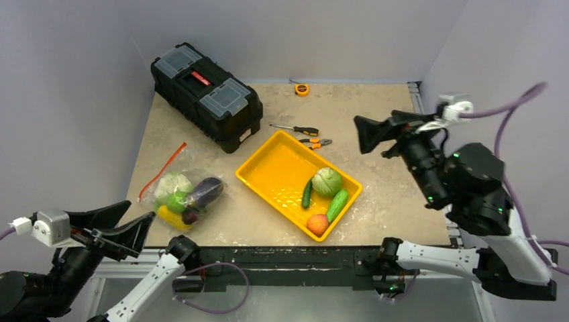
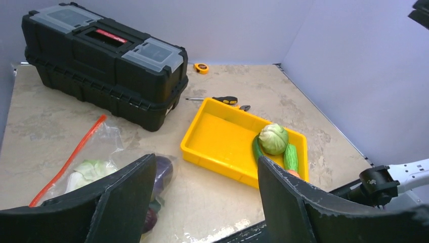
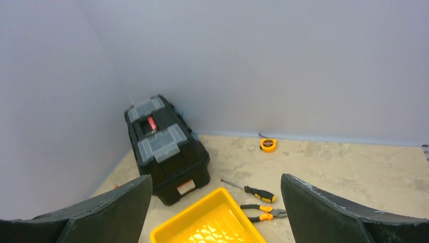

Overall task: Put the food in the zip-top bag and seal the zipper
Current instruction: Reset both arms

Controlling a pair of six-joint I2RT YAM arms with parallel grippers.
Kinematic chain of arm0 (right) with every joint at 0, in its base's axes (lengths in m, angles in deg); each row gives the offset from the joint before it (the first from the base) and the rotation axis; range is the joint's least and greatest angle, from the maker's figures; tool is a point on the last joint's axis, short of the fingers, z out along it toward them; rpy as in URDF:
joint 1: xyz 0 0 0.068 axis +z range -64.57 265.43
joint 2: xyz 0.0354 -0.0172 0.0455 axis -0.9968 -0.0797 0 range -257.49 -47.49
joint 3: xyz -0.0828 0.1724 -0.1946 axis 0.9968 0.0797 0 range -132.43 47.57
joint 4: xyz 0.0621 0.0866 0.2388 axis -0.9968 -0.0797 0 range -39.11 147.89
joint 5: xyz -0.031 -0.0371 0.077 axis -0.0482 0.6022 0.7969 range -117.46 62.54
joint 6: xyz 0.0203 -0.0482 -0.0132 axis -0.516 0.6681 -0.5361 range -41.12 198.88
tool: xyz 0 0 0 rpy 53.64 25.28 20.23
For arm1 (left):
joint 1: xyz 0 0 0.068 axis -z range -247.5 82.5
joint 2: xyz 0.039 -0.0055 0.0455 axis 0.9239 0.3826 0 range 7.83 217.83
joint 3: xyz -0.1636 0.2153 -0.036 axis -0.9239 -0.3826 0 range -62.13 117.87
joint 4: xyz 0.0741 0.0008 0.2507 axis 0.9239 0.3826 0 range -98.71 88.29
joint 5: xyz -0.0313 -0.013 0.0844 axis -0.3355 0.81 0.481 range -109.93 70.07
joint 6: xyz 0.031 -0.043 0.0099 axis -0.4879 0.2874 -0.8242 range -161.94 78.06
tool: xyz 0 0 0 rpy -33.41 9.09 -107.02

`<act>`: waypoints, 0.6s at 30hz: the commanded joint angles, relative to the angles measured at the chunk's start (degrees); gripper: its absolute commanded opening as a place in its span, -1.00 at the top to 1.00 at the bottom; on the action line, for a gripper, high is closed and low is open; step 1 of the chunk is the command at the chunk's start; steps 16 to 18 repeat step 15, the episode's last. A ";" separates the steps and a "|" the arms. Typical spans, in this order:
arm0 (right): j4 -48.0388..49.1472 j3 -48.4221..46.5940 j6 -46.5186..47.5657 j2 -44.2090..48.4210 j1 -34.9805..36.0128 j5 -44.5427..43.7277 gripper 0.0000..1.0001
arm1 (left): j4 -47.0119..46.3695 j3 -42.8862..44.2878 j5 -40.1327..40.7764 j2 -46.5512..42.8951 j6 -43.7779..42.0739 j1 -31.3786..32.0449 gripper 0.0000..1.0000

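Observation:
The clear zip-top bag (image 1: 180, 196) lies at the near left with its red-orange zipper (image 1: 161, 172) along the left side. Inside it are a white cauliflower (image 1: 173, 183), purple eggplant (image 1: 205, 192), green round fruit (image 1: 176, 201) and yellow squash (image 1: 172, 218). The bag also shows in the left wrist view (image 2: 103, 152). In the yellow tray (image 1: 278, 168) lie a cabbage (image 1: 327, 181), two green cucumbers (image 1: 337, 204) and an orange peach (image 1: 318, 224). My left gripper (image 1: 124, 225) is open and empty, raised near the bag's near left corner. My right gripper (image 1: 368, 134) is open and empty, high right of the tray.
A black toolbox (image 1: 204, 94) stands at the back left. A screwdriver (image 1: 296, 129) and orange-handled pliers (image 1: 315, 142) lie just behind the tray. A yellow tape measure (image 1: 302, 89) sits by the back wall. Walls close in the table on three sides.

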 commanded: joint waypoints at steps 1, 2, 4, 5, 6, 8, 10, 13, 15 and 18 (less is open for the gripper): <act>0.67 2.11 -1.75 4.70 0.06 -4.81 -0.98 | -4.13 1.63 0.72 0.53 -1.16 0.20 -0.45; 1.65 3.07 -1.93 5.83 0.06 -5.44 -0.98 | -4.27 1.88 0.70 0.63 -1.28 0.14 -0.45; 3.51 4.72 -2.26 7.43 0.06 -7.00 -0.98 | -4.22 2.24 0.72 0.92 -1.28 0.16 -0.45; 4.02 5.23 -2.41 7.89 0.06 -7.44 -0.98 | -4.19 2.34 0.78 0.94 -1.28 0.16 -0.45; 4.33 5.53 -2.65 8.11 0.06 -7.81 -0.98 | -4.24 2.36 0.78 0.95 -1.21 0.14 -0.45; 4.67 5.59 -3.83 8.11 0.06 -9.35 -0.98 | -4.21 2.45 0.95 0.99 -1.19 0.20 -0.45; 5.17 5.66 -4.56 8.13 0.12 -10.90 -0.97 | -4.29 2.45 1.19 0.96 -1.19 0.17 -0.45; 7.69 7.35 -2.88 8.47 0.08 -12.23 -0.98 | -4.25 2.45 1.30 1.00 -1.10 0.19 -0.46; 7.73 7.43 -2.73 8.33 0.06 -12.89 -0.98 | -4.22 2.45 1.31 1.04 -1.01 0.17 -0.46; 7.73 7.43 -2.73 8.33 0.06 -12.89 -0.98 | -4.22 2.45 1.31 1.04 -1.01 0.17 -0.46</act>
